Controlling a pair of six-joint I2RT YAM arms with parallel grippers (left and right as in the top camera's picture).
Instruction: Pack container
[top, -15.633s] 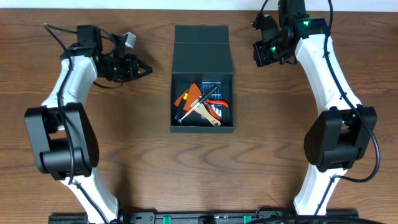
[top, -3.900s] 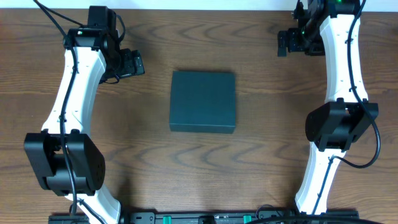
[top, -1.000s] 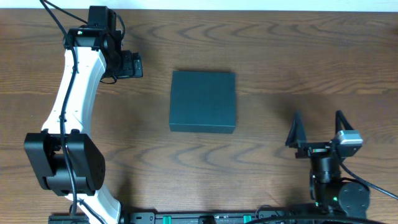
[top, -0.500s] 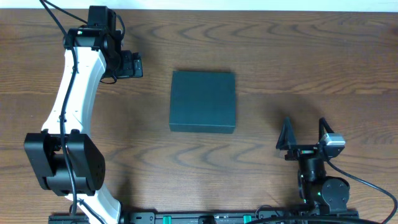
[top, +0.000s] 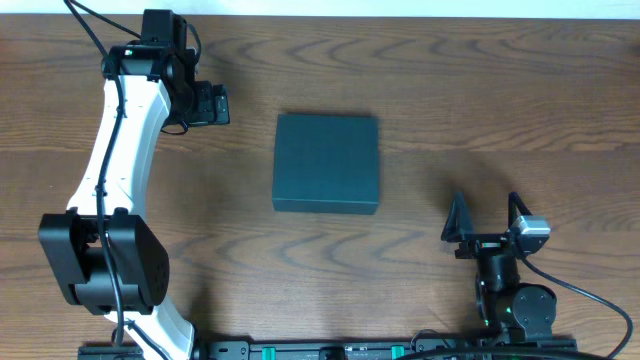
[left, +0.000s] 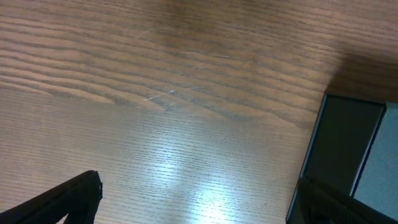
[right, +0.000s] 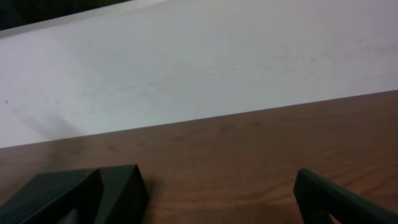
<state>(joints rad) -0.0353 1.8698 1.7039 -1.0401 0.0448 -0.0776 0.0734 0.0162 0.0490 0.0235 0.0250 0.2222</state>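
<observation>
The dark teal container sits in the middle of the table with its flap lid shut flat, so its contents are hidden. My left gripper hovers to its upper left, a short gap away, open and empty. In the left wrist view the container's near corner shows at the right, and the left gripper spreads wide over bare wood. My right gripper stands near the front right of the table, well clear of the container, its fingers apart and pointing away from the front edge. In its own view the right gripper holds nothing.
Brown wooden table all round the container. A white wall rises beyond the table's far edge. A black mounting rail runs along the front edge, where the folded right arm's base sits.
The right arm has folded back a long way toward the front edge, its gripper moving slightly right and nearer. The left arm has moved a little and risen, and the open container is now shut.
</observation>
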